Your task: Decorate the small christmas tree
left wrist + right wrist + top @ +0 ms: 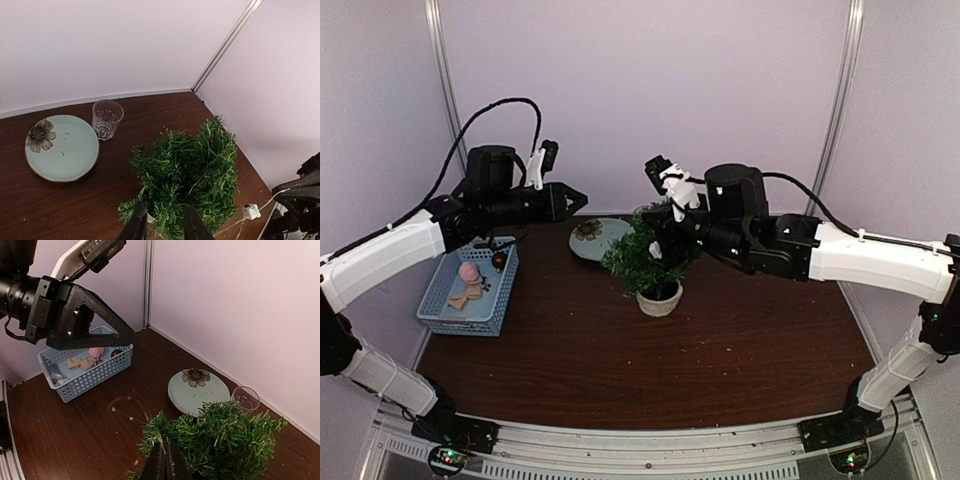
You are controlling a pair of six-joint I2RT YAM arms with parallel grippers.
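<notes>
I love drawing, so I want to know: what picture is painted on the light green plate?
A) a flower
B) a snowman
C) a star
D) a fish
A: the pale green plate has a brown flower painted near its rim, on the side away from the clear glass cup.

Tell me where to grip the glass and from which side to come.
Grip the glass by its rim, coming straight down: it stands upright, mouth open, so one finger should fit inside the wall and one outside. A sideways approach looks tighter, since the plate lies close beside it and the tree stands in front of it.
</notes>
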